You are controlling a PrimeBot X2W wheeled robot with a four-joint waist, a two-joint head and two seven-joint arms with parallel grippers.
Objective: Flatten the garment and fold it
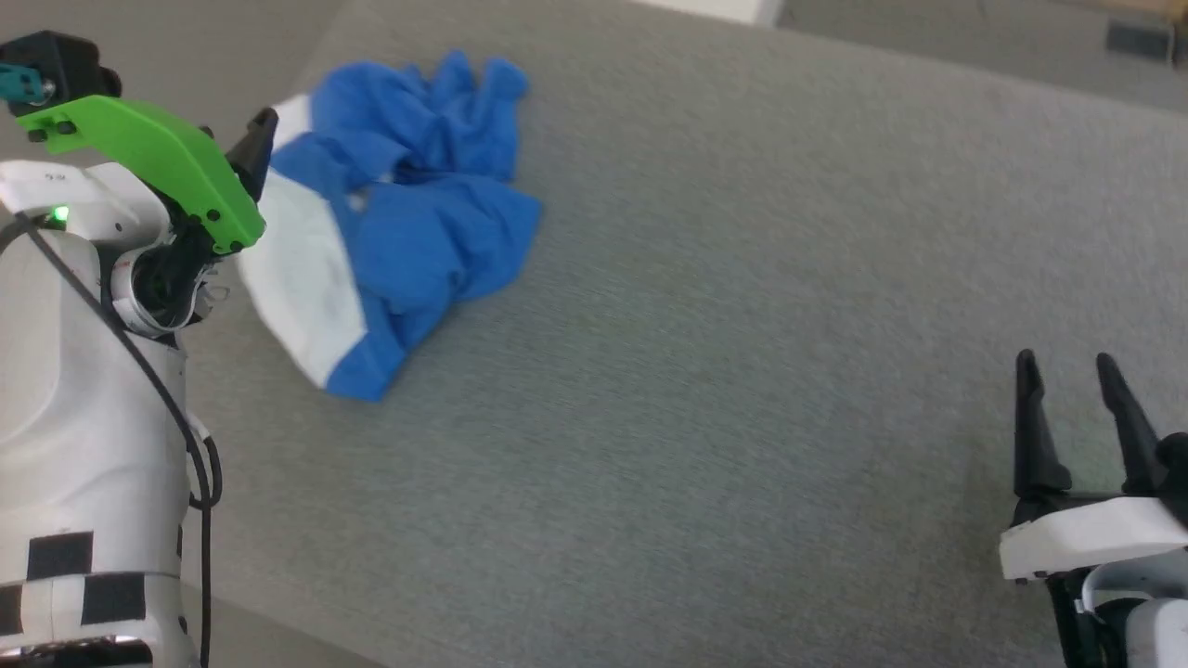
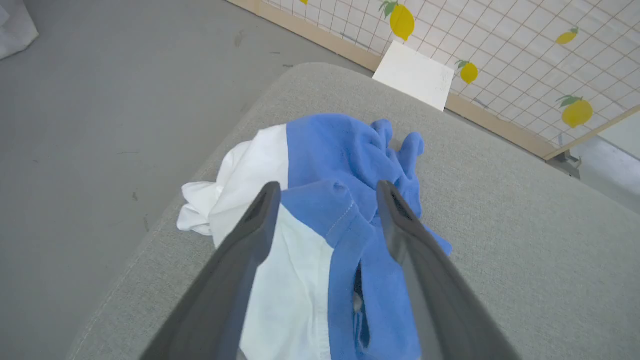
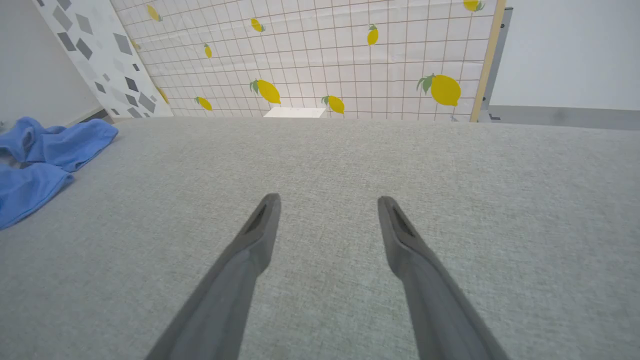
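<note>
Head view: the garment point(image 1: 371, 232) lies crumpled at the far left of the grey surface point(image 1: 742, 325). The left gripper point(image 1: 258, 139) is at the garment's left edge. The right gripper point(image 1: 1065, 362) is at the near right, well apart from it, jaws spread.

Left wrist view: the 2 left fingers point(image 2: 240, 260) are spread over the garment point(image 2: 320, 150) and grip nothing.

Right wrist view: the 2 right fingers point(image 3: 425, 280) are spread above the surface point(image 3: 500, 190) and hold nothing. The garment point(image 3: 45, 150) lies to the left.

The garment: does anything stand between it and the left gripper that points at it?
Nothing visible does. The left gripper is open and points straight at the crumpled garment, with only air between it and the cloth. The right gripper, also open, is far off to the side, over the grey surface.
</note>
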